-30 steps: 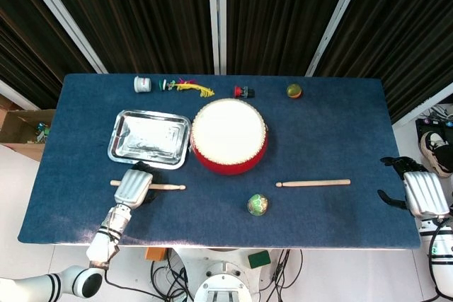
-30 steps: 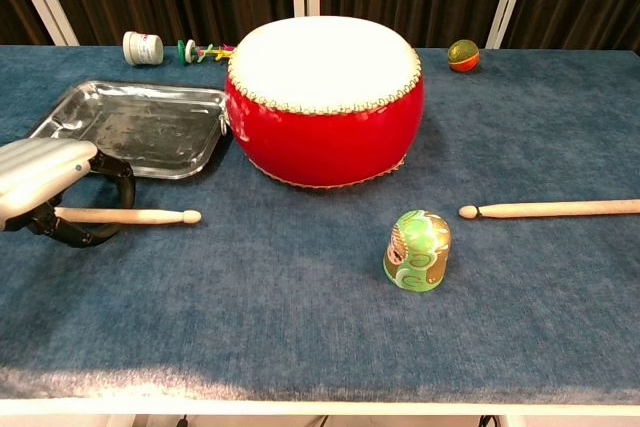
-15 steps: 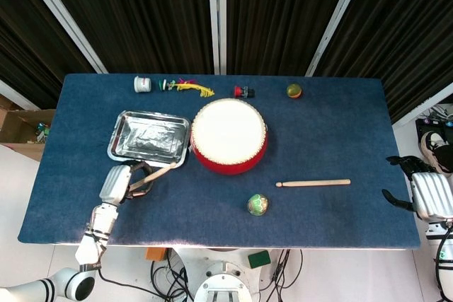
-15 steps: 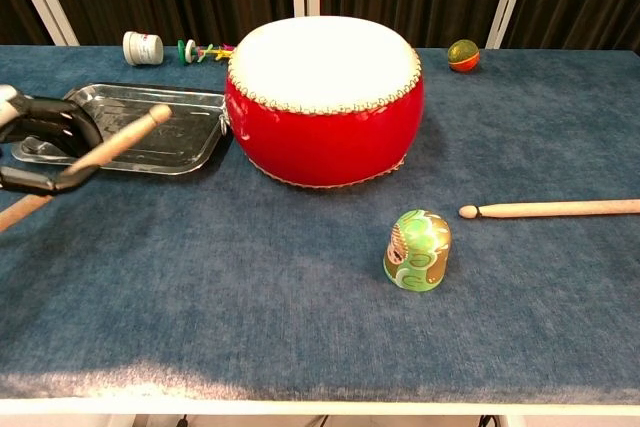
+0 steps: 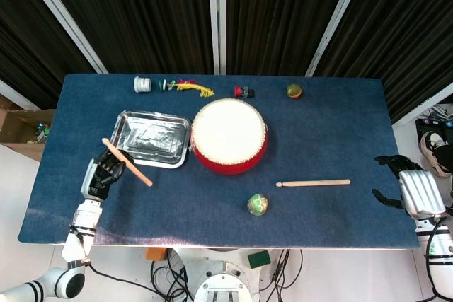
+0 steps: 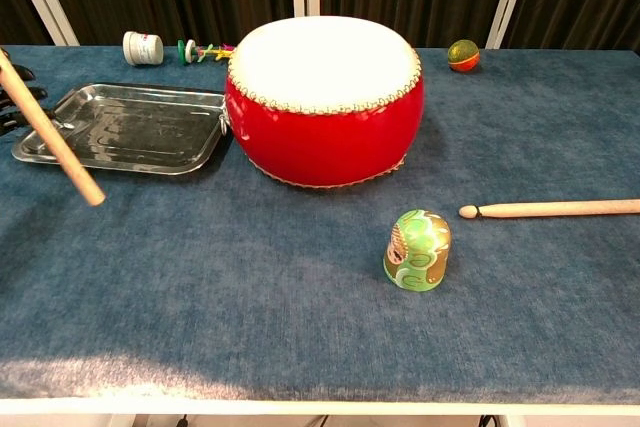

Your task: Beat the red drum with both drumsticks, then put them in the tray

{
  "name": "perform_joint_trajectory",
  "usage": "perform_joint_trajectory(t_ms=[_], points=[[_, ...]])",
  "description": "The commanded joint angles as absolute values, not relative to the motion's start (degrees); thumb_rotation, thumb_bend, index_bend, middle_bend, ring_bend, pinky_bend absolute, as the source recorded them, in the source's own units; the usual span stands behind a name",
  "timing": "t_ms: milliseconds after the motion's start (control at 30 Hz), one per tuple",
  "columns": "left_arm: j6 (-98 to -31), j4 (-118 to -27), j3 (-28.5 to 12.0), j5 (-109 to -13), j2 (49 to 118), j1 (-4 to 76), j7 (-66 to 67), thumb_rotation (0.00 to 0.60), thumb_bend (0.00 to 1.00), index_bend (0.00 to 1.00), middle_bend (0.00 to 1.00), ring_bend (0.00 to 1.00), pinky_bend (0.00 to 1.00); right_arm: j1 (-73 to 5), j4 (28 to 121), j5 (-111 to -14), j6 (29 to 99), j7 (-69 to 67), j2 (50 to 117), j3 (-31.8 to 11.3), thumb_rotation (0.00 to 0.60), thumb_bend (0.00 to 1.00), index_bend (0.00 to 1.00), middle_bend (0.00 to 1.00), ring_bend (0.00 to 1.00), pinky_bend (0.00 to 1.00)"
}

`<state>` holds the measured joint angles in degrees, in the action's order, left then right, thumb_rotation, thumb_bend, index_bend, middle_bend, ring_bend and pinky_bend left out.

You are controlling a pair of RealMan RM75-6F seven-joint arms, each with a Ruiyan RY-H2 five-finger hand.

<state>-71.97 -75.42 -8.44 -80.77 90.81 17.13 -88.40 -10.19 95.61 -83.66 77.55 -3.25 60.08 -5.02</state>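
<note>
Red drum (image 5: 229, 137) upright beside steel tray (image 5: 149, 137); one drumstick (image 5: 127, 162) gripped tilted in left hand (image 5: 101, 177), other drumstick (image 5: 313, 183) flat on surface.

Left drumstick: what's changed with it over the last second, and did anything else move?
The left hand closed on the left drumstick, lifted it off the table and drew back toward the table's left edge; the stick now slants in the air. The right hand shifted only slightly. The right drumstick, red drum and tray stayed put.
</note>
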Motion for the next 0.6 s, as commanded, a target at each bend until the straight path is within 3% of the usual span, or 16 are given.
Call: perform_joint_trajectory(t_ms=[33,233,400,600], points=[[-69.06,-72.23,-9.03,-82.56,89.96,16.70,-103.05,0.600,0.48,0.44,0.44,0.41,0.41,-10.32,95.57,-83.53,77.23,-3.05,60.31,-4.92,0.600,0.19,0.33,0.36,0.22,0.40],[-68.63,-71.38,-9.31,-81.98,90.33,17.19,-100.10,0.600,0.45,0.41,0.45,0.43,0.43,-10.41,95.37,-83.45,77.31,-3.98,60.79,-5.05,0.600,0.19,0.33,0.36,0.22,0.40],[-69.78,-75.58,-9.82,-80.86,89.51,17.05,-88.83,0.600,0.30,0.44,0.50,0.49,0.51,-10.13,96.21,-83.75,79.19,-6.69,59.80,-6.17,0.600,0.19,0.33,0.37,0.22,0.40],[-70.00,-82.21,-10.01,-79.91,89.13,17.54,-75.96,0.600,0.22,0.49,0.53,0.51,0.53,-10.45,97.70,-83.04,79.22,-7.37,57.42,-7.25,0.600,0.19,0.33,0.37,0.22,0.40]])
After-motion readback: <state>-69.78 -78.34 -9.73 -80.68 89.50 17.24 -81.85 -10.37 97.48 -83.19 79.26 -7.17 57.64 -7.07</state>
